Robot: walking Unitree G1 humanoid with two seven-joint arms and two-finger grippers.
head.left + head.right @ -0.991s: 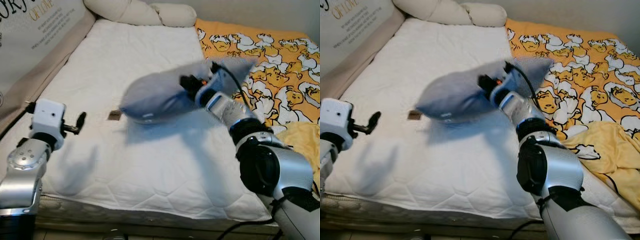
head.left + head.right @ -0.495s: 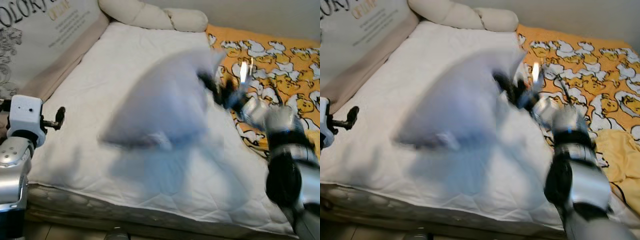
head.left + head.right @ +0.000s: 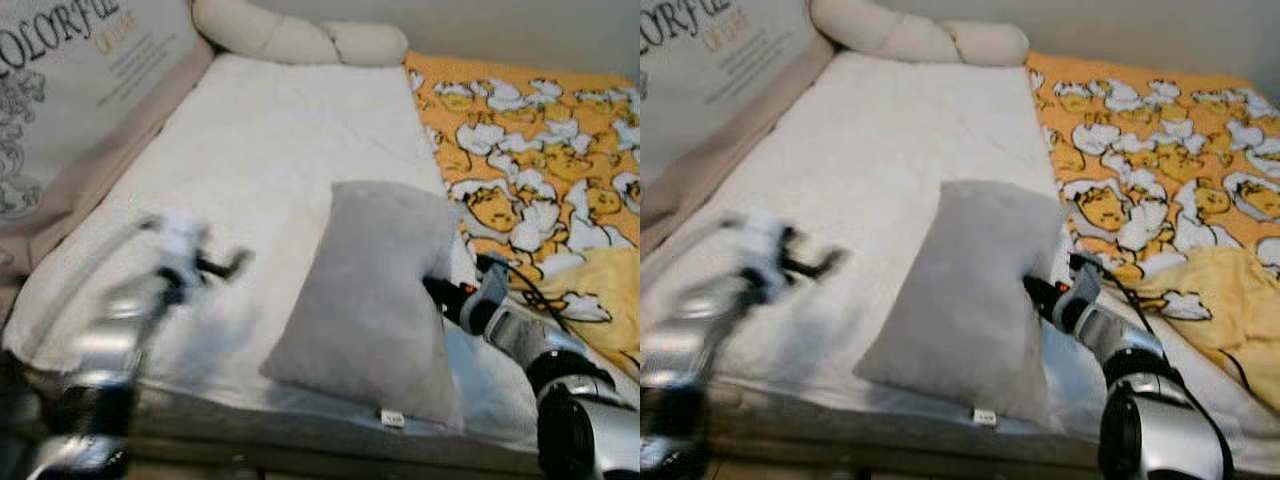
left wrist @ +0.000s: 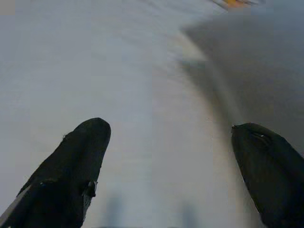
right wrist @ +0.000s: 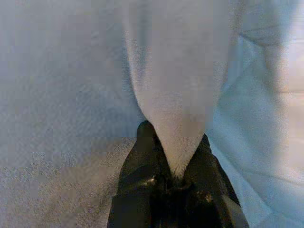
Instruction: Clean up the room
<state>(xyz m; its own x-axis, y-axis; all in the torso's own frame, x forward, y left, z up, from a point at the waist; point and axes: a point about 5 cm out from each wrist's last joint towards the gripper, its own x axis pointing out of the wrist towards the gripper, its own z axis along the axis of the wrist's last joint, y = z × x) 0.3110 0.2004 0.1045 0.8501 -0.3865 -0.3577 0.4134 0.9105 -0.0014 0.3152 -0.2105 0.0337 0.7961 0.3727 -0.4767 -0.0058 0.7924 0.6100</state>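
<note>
Grey pillow (image 3: pixel 372 300) now down flat near the bed's (image 3: pixel 270 150) front edge, no longer swung aloft, right gripper (image 5: pixel 173 173) fingers pinched on its right side, left gripper (image 4: pixel 171 166) fingers spread wide, empty, blurred above the mattress, orange patterned blanket (image 3: pixel 540 140) alongside, cream bolster (image 3: pixel 290 35) at the head.

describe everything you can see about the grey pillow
The grey pillow is a soft, plain rectangular cushion of matte fabric with a small white tag at its near edge. It lies flat on the white mattress near the bed's front edge, turned at an angle. The right pincer is pinching a fold at its right side. The left pincer, open, hovers over the mattress beside it.
</note>
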